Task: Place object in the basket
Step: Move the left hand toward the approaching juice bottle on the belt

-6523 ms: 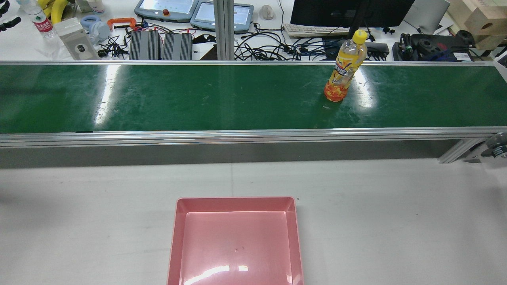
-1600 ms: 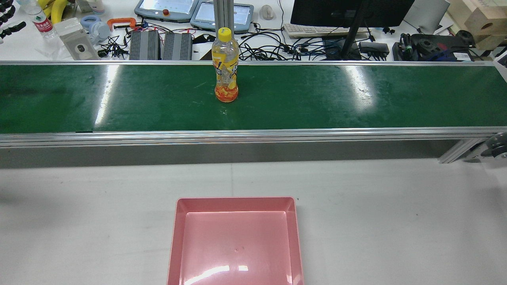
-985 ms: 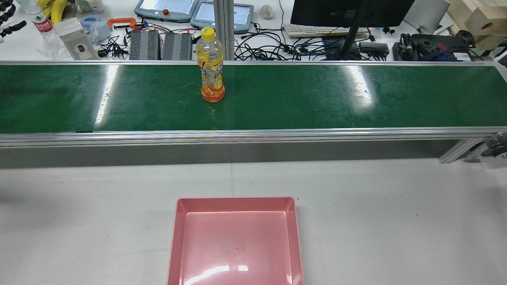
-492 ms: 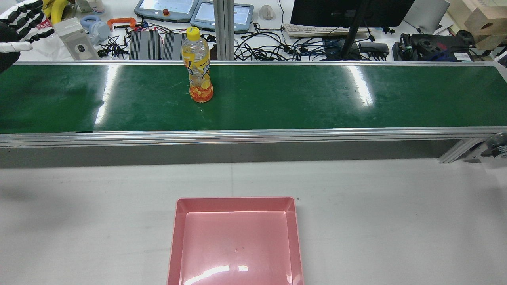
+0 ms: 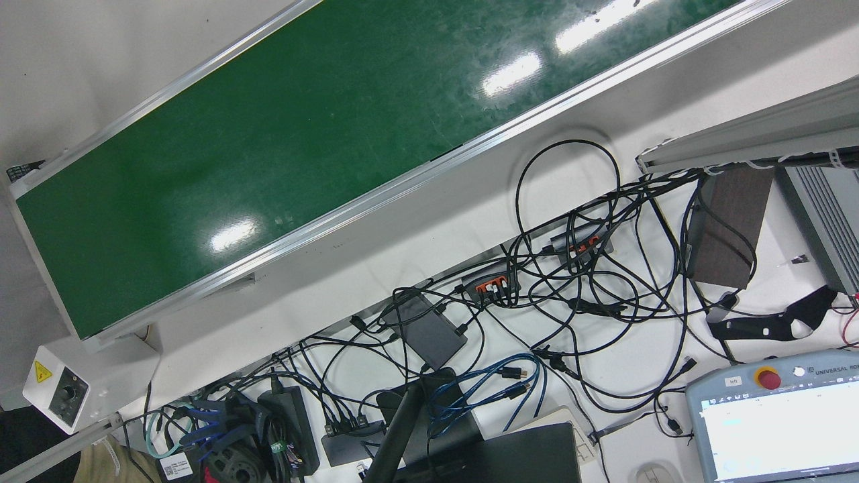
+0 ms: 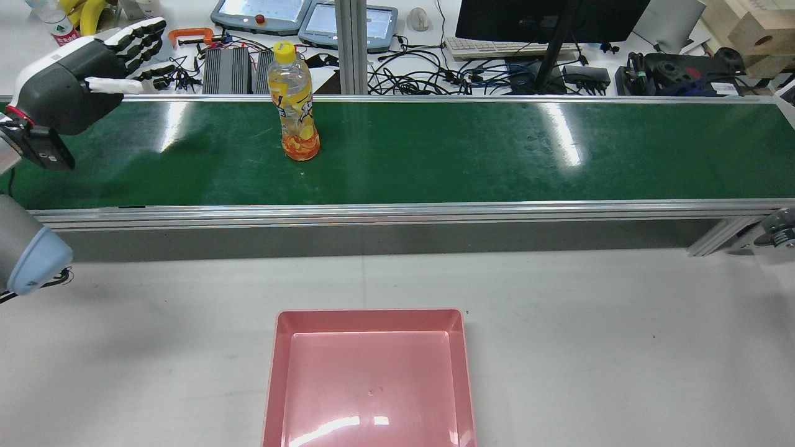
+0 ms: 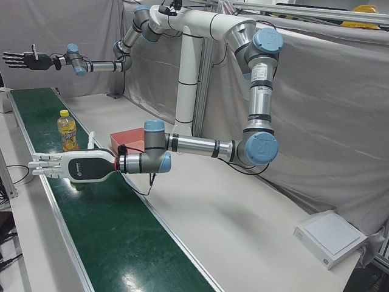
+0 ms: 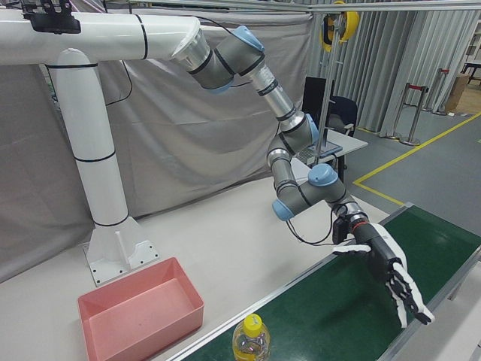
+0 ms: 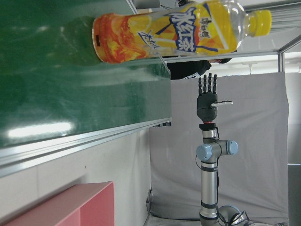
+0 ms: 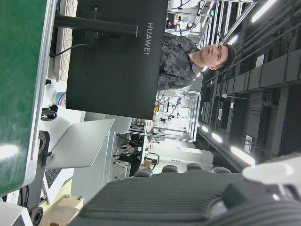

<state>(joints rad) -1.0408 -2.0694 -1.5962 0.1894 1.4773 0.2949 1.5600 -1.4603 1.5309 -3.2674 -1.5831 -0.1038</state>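
Observation:
An orange-drink bottle (image 6: 293, 112) with a yellow cap stands upright on the green conveyor belt (image 6: 497, 155). It fills the top of the left hand view (image 9: 174, 33). My left hand (image 6: 93, 68) hovers open over the belt's left part, fingers stretched out, clearly apart from the bottle. From the front corners the same hand (image 7: 70, 167) (image 8: 383, 271) holds nothing. My right hand (image 7: 24, 61) is raised open far down the belt, fingers spread. The pink basket (image 6: 369, 320) sits empty on the white table, nearer the robot than the belt.
Behind the belt lies a cluttered bench with cables (image 5: 570, 268), teach pendants (image 6: 261, 13), a monitor (image 6: 546, 18) and a water bottle. A person (image 10: 188, 54) stands behind the monitor. Aluminium rails (image 6: 397, 214) edge the belt. White table (image 6: 621, 347) spreads around the basket.
The bottle has travelled left along the belt in the rear view. My left hand has come in from the left edge and now reaches over the belt.

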